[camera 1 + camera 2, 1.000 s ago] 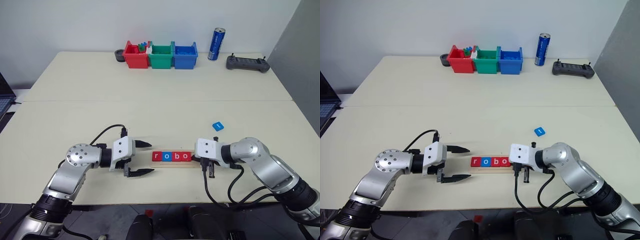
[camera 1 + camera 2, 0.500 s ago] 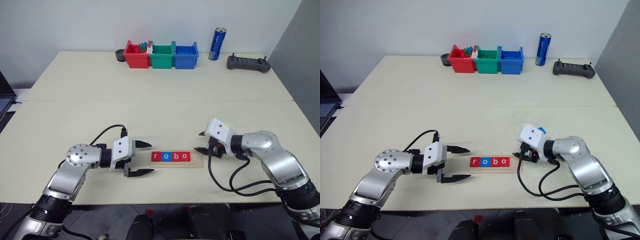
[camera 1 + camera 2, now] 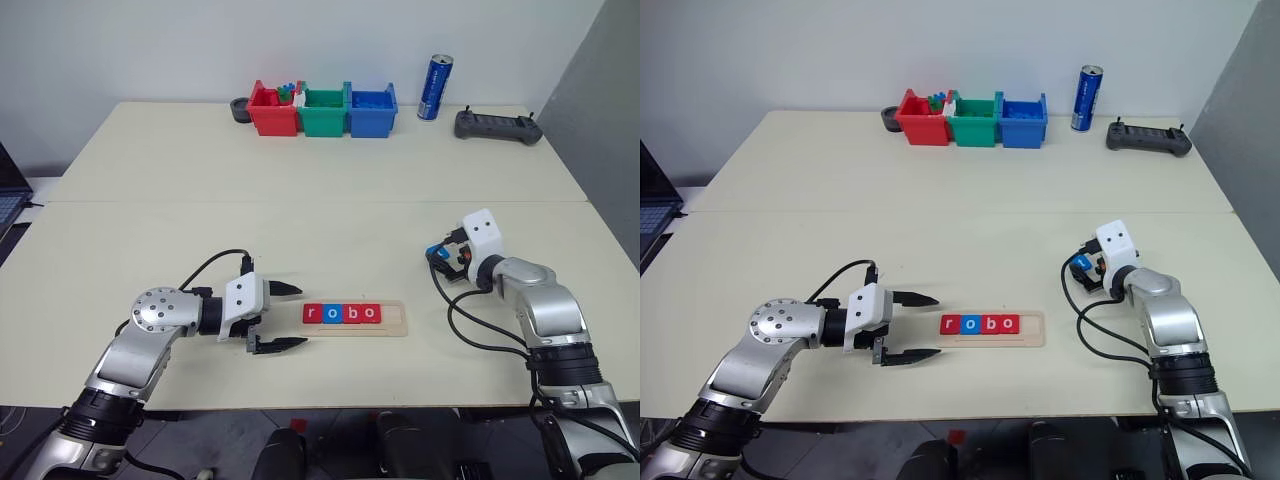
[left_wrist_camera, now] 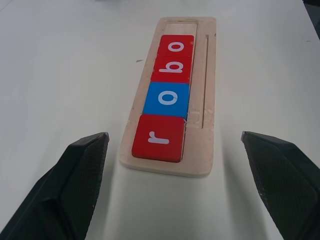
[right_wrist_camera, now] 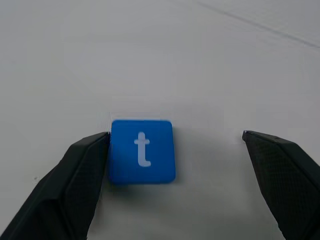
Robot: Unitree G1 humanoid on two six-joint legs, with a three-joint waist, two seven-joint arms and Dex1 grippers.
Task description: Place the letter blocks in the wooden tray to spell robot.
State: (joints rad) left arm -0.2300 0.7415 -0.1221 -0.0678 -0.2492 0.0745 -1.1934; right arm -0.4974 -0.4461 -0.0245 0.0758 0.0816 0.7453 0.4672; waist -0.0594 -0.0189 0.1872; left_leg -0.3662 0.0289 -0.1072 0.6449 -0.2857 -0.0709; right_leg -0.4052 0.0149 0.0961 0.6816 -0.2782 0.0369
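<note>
The wooden tray (image 3: 396,319) lies near the table's front edge. In it sit a red r (image 4: 159,137), a blue o (image 4: 167,99), a red b (image 4: 172,70) and a red o (image 4: 176,46); its right end is bare. My left gripper (image 3: 302,316) stands open just left of the tray, pointing along it. To the right and farther back, a blue t block (image 5: 142,151) lies flat on the table. My right gripper (image 5: 176,136) is open around it, one finger (image 5: 85,170) against the block's side, the other well apart.
Red (image 3: 271,112), green (image 3: 323,110) and blue (image 3: 370,108) plastic bins stand at the table's back, with a blue can (image 3: 433,88) and a black controller (image 3: 497,126) to their right. A laptop edge (image 3: 6,195) shows at far left.
My right gripper left the tray's right end, swung right and farther back to the blue t block, and opened. The left gripper and the tray's blocks stayed put.
</note>
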